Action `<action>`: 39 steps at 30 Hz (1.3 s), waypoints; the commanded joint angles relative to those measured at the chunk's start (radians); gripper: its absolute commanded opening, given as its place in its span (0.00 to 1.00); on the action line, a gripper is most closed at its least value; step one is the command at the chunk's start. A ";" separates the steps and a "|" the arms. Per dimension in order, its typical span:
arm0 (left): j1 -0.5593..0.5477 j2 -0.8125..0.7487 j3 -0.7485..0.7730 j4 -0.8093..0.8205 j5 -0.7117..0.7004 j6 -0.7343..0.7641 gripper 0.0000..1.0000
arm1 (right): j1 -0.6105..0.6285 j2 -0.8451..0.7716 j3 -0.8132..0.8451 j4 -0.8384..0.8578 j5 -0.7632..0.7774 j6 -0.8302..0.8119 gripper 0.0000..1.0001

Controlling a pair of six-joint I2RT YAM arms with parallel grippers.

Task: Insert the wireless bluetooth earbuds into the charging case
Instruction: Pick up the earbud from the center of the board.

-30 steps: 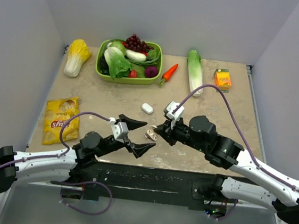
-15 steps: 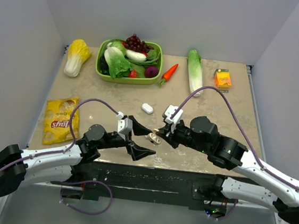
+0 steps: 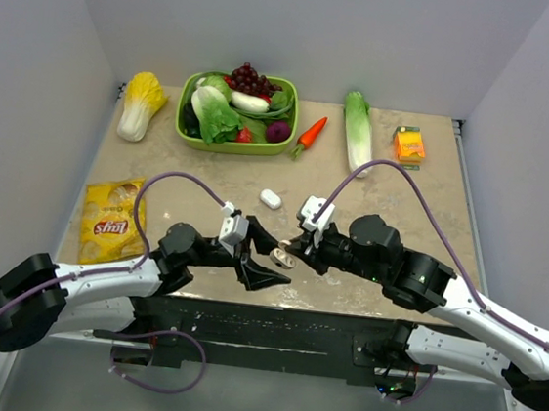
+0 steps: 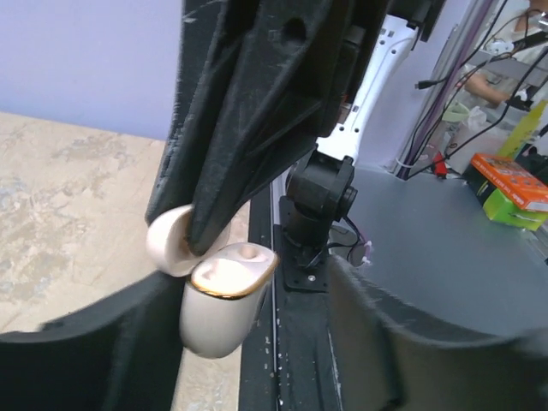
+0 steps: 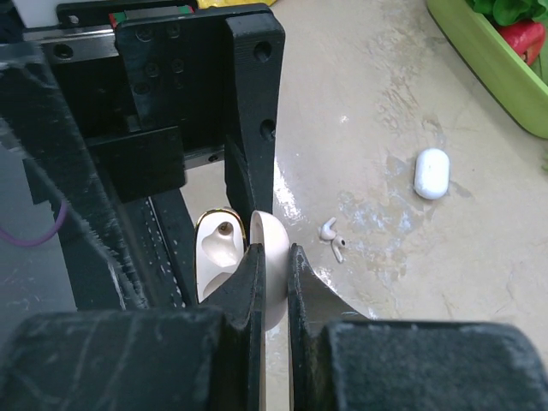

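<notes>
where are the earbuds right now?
Right wrist view: the earbuds lie loose on the tabletop, between the open case pinched by the right gripper and the white oval pod.

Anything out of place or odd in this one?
The open case is held only by its lid, pinched in the right gripper. Both earbuds lie loose on the table; a second, closed white case sits beyond them.

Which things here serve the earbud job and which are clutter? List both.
Job: earbuds, open cream case in the right gripper, closed white case.
Clutter: chips bag, yellow cabbage, green basket of vegetables, carrot, long green cabbage, orange box.
</notes>
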 commanded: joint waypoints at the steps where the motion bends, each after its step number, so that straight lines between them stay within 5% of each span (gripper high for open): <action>1: 0.004 0.029 0.046 0.077 0.066 0.004 0.54 | 0.006 -0.001 0.043 0.014 -0.026 -0.013 0.00; 11: 0.004 0.064 0.043 0.120 0.081 -0.012 0.34 | 0.006 0.006 0.046 0.011 -0.037 -0.010 0.00; 18: 0.006 0.064 0.038 0.120 0.069 -0.013 0.41 | 0.006 0.008 0.046 0.010 -0.042 -0.010 0.00; 22: 0.006 0.069 0.037 0.125 0.078 -0.002 0.23 | 0.006 0.008 0.046 0.010 -0.040 -0.009 0.00; 24: 0.006 0.073 0.035 0.128 0.083 -0.002 0.05 | 0.006 0.008 0.045 0.011 -0.034 -0.006 0.00; 26: 0.006 0.073 0.028 0.145 0.077 -0.001 0.00 | 0.007 0.005 0.042 0.022 -0.025 0.005 0.01; 31: 0.006 0.060 -0.020 0.208 0.019 0.004 0.00 | 0.004 -0.021 0.028 0.060 0.070 0.096 0.51; 34: 0.006 0.034 -0.060 0.245 -0.058 0.021 0.00 | -0.001 -0.052 0.026 0.111 0.182 0.179 0.66; 39: 0.003 -0.040 -0.136 0.297 -0.218 0.060 0.00 | -0.071 -0.086 0.014 0.169 0.291 0.292 0.72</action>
